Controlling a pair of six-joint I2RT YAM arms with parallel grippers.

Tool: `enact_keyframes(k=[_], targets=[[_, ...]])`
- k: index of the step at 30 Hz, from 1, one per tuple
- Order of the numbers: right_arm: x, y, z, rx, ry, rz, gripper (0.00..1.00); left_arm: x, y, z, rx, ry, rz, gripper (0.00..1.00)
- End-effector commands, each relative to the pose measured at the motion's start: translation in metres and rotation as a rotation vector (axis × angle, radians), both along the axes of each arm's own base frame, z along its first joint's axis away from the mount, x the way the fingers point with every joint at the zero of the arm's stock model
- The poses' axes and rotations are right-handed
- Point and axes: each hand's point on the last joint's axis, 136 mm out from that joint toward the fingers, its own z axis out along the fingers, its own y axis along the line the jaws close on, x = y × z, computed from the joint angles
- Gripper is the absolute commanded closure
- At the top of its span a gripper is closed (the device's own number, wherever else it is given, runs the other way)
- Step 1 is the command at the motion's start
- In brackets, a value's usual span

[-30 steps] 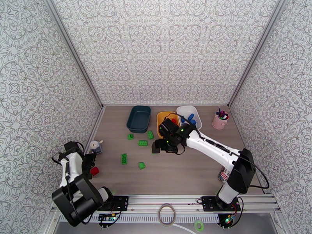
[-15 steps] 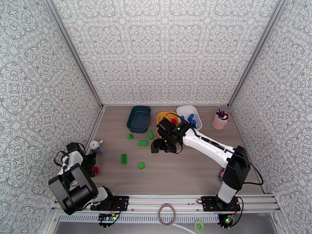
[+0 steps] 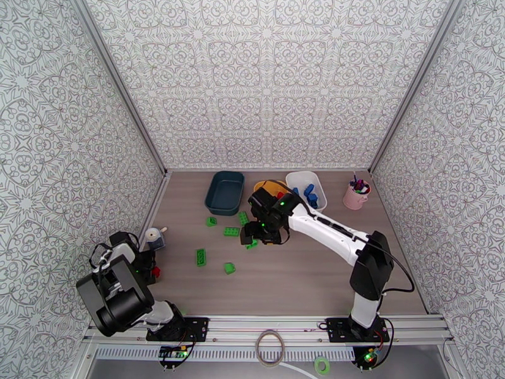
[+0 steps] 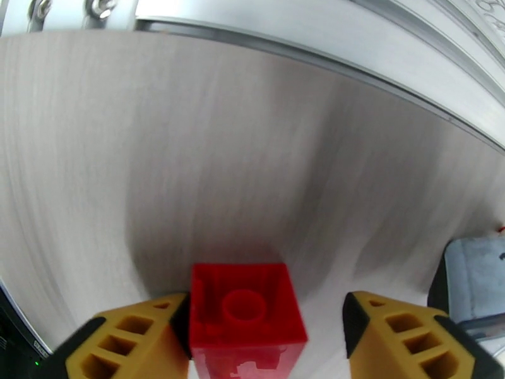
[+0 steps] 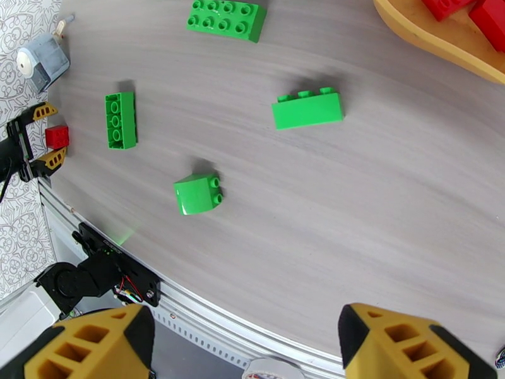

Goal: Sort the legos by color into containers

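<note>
Since the earlier frame the right gripper (image 5: 243,323) has moved left from the yellow tub (image 5: 442,55) and hangs spread, empty, over green bricks (image 5: 307,108). The left gripper (image 4: 265,307) straddles the red brick (image 4: 243,311) at the left edge of the table (image 4: 189,153). One finger (image 4: 139,336) touches it, the other does not, so closing may push it sideways.

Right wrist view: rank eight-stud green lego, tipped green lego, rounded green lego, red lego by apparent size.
1. eight-stud green lego and tipped green lego, about alike
2. rounded green lego
3. red lego, farther off
</note>
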Motion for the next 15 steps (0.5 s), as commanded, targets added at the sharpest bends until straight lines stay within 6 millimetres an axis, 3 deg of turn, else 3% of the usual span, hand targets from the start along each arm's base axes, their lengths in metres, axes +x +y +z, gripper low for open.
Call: enact_keyframes(k=[1, 10, 15], targets=[[0.006, 0.0, 0.003, -0.011, -0.011, 0.008, 0.19, 0.004, -0.003, -0.011, -0.026, -0.018, -0.014, 0.44], [0.01, -0.004, 0.009, -0.009, -0.038, -0.01, 0.19, 0.006, -0.01, 0.007, -0.012, -0.038, -0.064, 0.56], [0.014, -0.017, 0.012, -0.022, -0.059, -0.045, 0.2, 0.012, -0.026, 0.023, -0.008, -0.068, -0.161, 0.6]])
